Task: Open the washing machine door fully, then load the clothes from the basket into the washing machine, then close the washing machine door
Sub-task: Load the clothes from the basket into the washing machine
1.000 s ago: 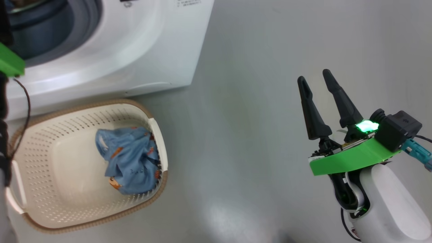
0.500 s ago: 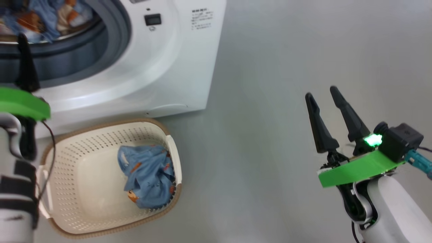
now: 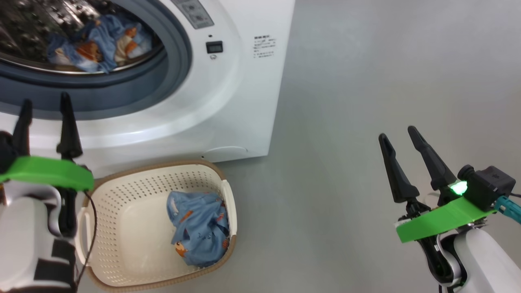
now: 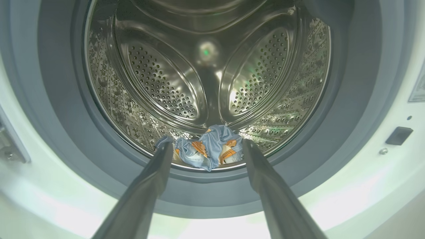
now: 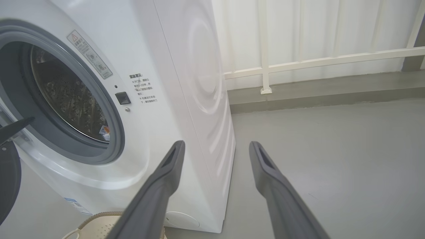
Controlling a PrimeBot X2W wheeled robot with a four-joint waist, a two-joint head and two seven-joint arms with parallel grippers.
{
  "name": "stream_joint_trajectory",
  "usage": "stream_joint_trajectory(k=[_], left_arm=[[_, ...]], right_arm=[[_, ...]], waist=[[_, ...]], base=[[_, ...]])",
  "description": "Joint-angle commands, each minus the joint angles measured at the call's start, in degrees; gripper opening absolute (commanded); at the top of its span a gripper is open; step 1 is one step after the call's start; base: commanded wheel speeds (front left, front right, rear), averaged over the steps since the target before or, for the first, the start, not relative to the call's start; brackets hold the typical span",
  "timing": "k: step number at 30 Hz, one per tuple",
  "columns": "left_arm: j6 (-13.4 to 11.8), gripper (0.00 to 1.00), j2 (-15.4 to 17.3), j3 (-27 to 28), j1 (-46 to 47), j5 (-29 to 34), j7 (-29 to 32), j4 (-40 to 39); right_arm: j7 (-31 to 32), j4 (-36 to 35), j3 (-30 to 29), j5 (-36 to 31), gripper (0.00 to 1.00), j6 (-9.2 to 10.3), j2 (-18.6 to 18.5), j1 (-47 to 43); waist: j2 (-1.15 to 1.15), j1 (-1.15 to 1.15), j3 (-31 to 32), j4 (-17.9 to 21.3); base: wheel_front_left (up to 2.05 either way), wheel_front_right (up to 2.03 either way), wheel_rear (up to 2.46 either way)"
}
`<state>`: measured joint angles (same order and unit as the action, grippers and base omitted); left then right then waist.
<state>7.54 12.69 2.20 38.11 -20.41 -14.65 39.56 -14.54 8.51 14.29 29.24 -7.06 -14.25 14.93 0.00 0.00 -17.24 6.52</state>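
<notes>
Left tool [image 3: 44, 101], fingers spread and empty, faces the washing machine [image 3: 240, 101]. Clothes [image 3: 97, 42] lie in the drum beyond its tips, and a second garment [image 3: 199, 228] lies in the basket [image 3: 163, 169] beside it. Right tool [image 3: 397, 133], also spread and empty, hangs well apart over the floor.

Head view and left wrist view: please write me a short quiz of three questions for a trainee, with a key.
1. True or false: the door covers the washing machine's opening.
2. Blue clothes lie: A in the basket only; B in the drum only; C in both.
3. Fill in: the basket stands on the floor, in ___ of the machine.
Key: 1 false; 2 C; 3 front.
</notes>
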Motion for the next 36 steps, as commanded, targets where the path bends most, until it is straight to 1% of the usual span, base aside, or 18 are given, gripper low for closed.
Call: stream_joint_trajectory(k=[1,17,25,36], left_arm=[[-0.06,1.00,2.04,1.78,-1.18,1.10,-0.35,-2.12],[-0.06,1.00,-2.02,2.58,-13.15,4.42,-0.35,-11.75],[-0.06,1.00,-2.78,3.10,-18.21,5.26,-0.35,-14.81],[-0.06,1.00,-4.44,5.32,-25.49,5.57,-0.35,-19.71]], right_arm=[[-0.46,-0.99,0.43,0.83,1.00,-0.43,-0.75,-0.99],[-0.46,-1.41,-1.36,0.98,1.00,-0.43,-1.97,-5.11],[-0.46,-1.44,-1.92,0.96,1.00,-0.43,-2.16,-6.59],[-0.46,-1.66,-2.87,0.96,1.00,-0.43,-2.33,-9.19]], waist=[[0.00,0.00,1.10,-0.82],[0.00,0.00,4.30,-3.48],[0.00,0.00,5.78,-4.15],[0.00,0.00,7.99,-4.74]], base=[[0.00,0.00,0.00],[0.00,0.00,0.00],[0.00,0.00,0.00],[0.00,0.00,0.00]])
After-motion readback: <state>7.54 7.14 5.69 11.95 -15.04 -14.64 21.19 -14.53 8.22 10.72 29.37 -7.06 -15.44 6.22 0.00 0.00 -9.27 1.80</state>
